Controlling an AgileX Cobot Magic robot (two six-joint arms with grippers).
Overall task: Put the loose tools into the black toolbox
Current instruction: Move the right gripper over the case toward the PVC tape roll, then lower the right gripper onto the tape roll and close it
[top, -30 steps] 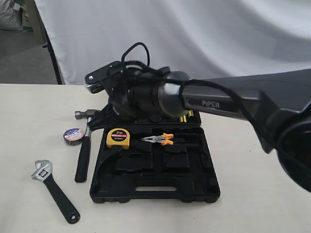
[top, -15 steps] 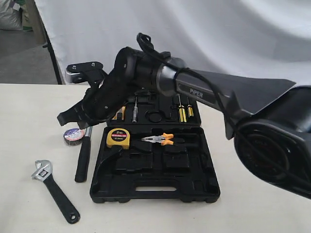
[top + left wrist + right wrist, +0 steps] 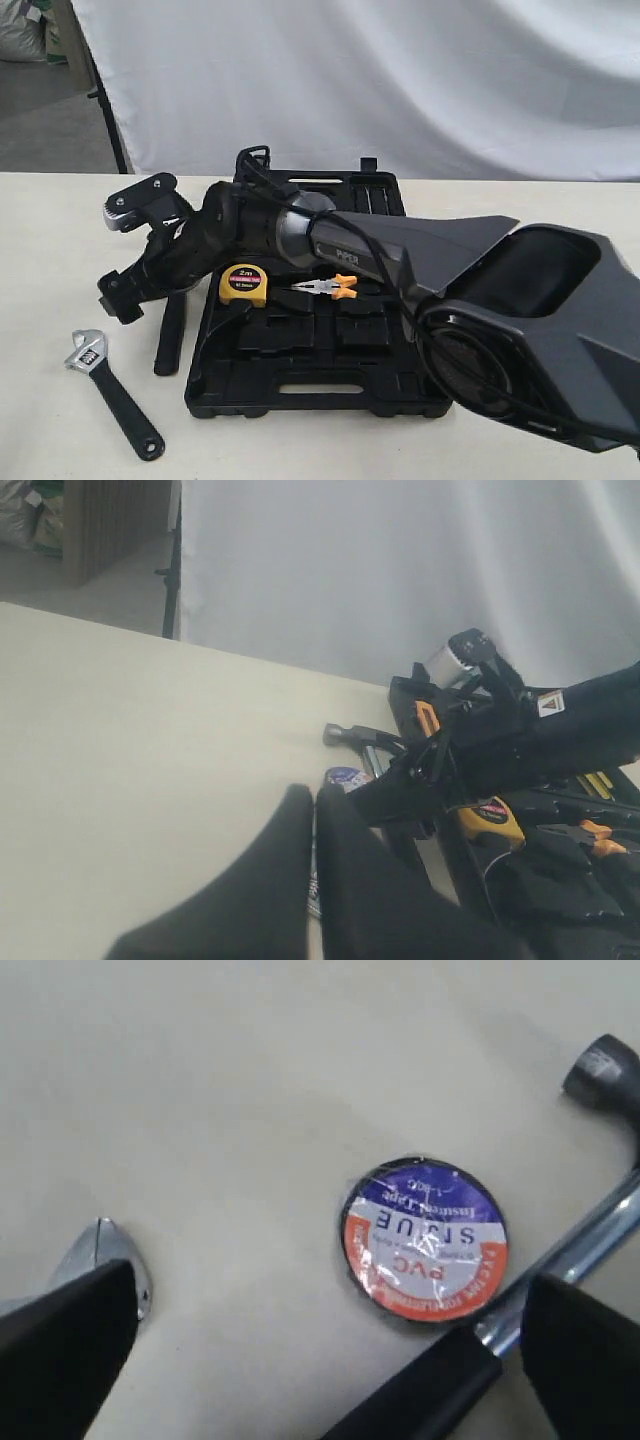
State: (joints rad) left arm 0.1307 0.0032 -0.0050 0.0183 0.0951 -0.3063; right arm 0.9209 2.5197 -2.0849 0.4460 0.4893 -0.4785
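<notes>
The small tape roll (image 3: 425,1238), black with a blue, white and orange label, lies flat on the table beside the claw hammer (image 3: 560,1260). My right gripper (image 3: 325,1360) hovers just over both, open, its fingers (image 3: 60,1340) spread wide and empty. Seen from the exterior, that gripper (image 3: 125,290) hides the roll, and the hammer's black handle (image 3: 170,340) juts out below it. The adjustable wrench (image 3: 105,390) lies at the front left. The black toolbox (image 3: 320,385) lies open. My left gripper (image 3: 314,795) is shut and empty, held short of the roll (image 3: 345,776).
A yellow tape measure (image 3: 245,283) and orange-handled pliers (image 3: 325,288) sit in the toolbox's near half. Screwdrivers fill the far half, mostly hidden by my right arm (image 3: 400,260). A white backdrop hangs behind the table.
My right gripper swung down and left from above the toolbox's far half to just over the tape roll, and its jaws opened. The tools stayed put.
</notes>
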